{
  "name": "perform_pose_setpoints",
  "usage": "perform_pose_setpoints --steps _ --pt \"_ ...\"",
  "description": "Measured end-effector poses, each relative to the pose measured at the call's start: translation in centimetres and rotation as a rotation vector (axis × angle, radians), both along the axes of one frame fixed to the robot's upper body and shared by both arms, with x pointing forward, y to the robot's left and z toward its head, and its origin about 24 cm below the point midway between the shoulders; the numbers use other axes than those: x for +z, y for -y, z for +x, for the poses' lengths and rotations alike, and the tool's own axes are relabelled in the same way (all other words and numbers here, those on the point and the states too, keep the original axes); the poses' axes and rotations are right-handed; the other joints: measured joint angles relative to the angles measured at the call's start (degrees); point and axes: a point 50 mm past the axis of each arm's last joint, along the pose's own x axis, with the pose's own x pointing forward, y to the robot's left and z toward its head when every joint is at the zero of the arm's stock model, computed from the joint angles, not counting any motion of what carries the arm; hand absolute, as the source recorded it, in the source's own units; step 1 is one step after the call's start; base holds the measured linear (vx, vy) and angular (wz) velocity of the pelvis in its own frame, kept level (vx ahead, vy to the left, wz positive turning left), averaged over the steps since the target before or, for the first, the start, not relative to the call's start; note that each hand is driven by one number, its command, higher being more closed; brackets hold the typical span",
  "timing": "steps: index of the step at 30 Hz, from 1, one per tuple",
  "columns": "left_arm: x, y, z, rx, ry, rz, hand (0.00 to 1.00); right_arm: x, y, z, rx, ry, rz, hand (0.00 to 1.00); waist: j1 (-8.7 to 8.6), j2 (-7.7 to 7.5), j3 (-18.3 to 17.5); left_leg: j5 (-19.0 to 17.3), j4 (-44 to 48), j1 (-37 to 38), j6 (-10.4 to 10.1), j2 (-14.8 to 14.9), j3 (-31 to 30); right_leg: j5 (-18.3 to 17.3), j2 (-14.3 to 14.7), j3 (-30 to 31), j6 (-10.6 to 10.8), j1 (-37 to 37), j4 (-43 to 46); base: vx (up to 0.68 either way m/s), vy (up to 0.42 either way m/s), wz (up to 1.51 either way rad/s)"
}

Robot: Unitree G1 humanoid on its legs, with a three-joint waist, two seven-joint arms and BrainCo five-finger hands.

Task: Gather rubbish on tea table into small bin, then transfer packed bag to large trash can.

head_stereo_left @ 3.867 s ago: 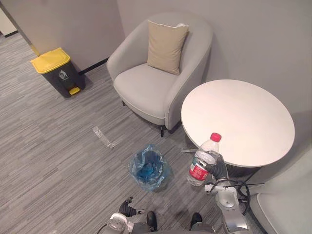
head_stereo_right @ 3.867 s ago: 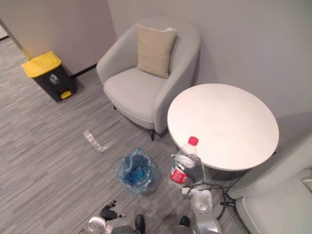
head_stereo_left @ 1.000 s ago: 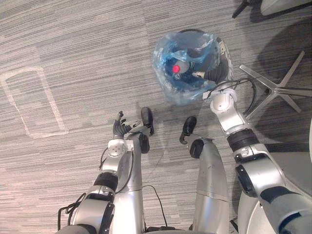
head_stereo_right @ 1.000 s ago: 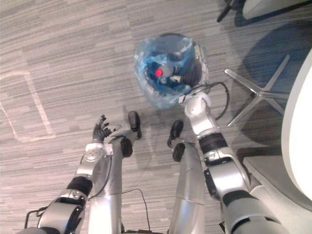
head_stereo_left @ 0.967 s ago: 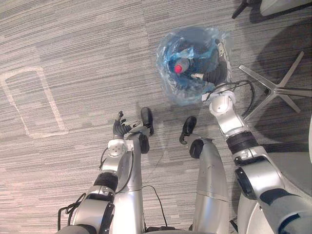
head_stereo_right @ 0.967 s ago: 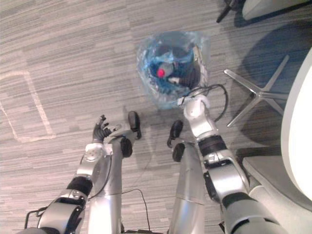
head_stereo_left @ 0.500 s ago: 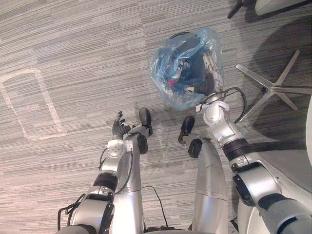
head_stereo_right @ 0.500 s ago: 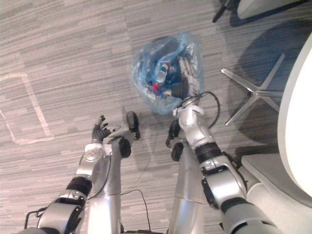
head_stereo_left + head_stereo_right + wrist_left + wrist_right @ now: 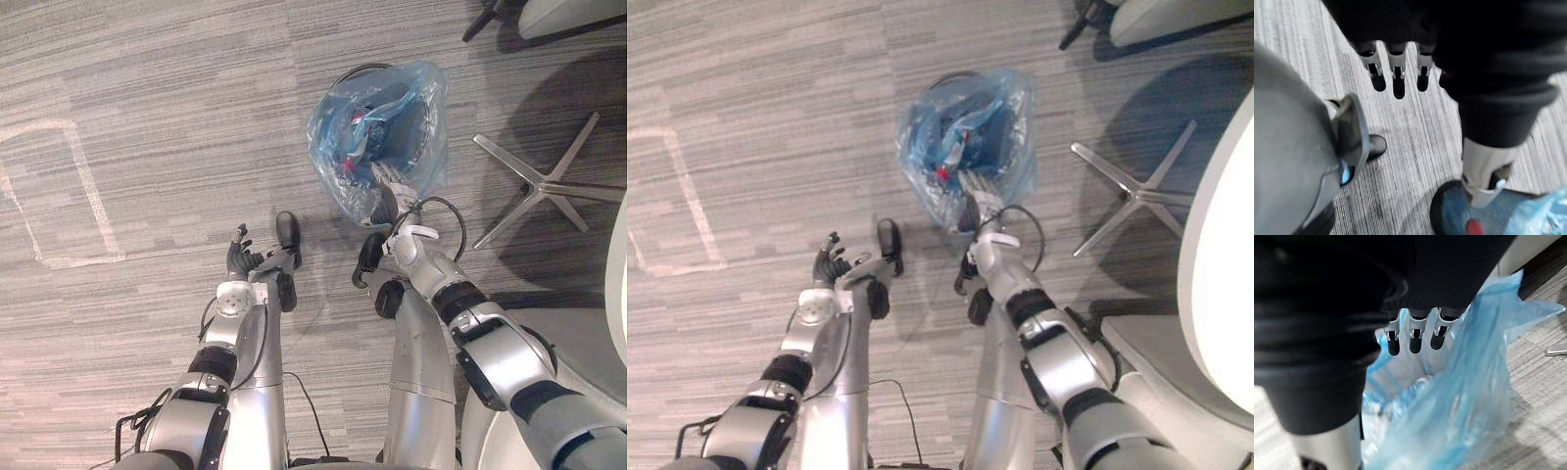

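Note:
The small bin [image 9: 364, 78] stands on the carpet, lined with a blue plastic bag [image 9: 411, 166]. Inside it lies the clear water bottle [image 9: 948, 162]; its red cap [image 9: 1475, 227] shows in the left wrist view. My right hand [image 9: 386, 186] hovers at the bag's near edge. Its fingers [image 9: 1410, 340] are straight and hold nothing, with blue plastic just past them. My left hand [image 9: 241, 260] hangs low on the left, away from the bin, with relaxed fingers [image 9: 1397, 73] and nothing in it.
The tea table's silver star base [image 9: 545, 182] spreads right of the bin, and the white tabletop edge [image 9: 1215, 294] curves along the right. An armchair corner [image 9: 568, 15] is at the top right. A tape outline [image 9: 59, 196] marks the carpet on the left.
My right hand has drawn back out of the bin toward me, and the bottle lies in the bag. The bag's mouth has sagged. The left hand has not moved.

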Motion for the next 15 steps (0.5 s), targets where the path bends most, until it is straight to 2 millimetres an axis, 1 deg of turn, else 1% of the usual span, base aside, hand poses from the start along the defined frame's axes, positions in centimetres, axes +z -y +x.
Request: perform_pose_setpoints --steps 1,5,11,15 --pt "-0.1 0.0 0.0 0.002 -0.003 -0.008 0.00 -0.2 0.5 0.1 -0.025 -0.017 0.001 1.00 0.01 0.00 0.0 0.3 -0.5 -0.1 -0.1 -0.3 -0.3 -0.1 -0.2 -0.3 -0.1 -0.1 0.1 -0.05 -0.017 0.20" --pt "0.0 0.0 0.0 0.006 0.001 -0.023 0.00 -0.8 1.1 0.2 -0.067 -0.063 -0.007 1.00 0.30 0.02 0.0 0.8 -1.2 -0.4 -0.8 -0.5 -0.7 -0.4 -0.4 -0.7 -0.6 -0.4 0.2 -0.04 -0.020 0.13" --pt "0.8 0.4 0.8 -0.003 0.021 -0.026 0.00 0.8 0.8 0.8 -0.073 -0.032 0.050 1.00 0.80 0.04 0.0 1.8 -1.0 -2.2 -0.6 -0.7 -1.3 -0.7 -0.7 -1.4 -1.3 -2.3 1.6 -0.04 -0.026 0.07" --pt "0.8 0.7 0.9 -0.008 0.020 -0.033 0.00 0.8 0.8 0.8 -0.074 -0.035 0.078 1.00 1.09 0.05 0.0 1.9 -0.9 -2.0 -0.6 -0.7 -1.5 -0.8 -0.7 -1.4 -1.2 -2.1 1.8 -0.05 -0.019 0.01"
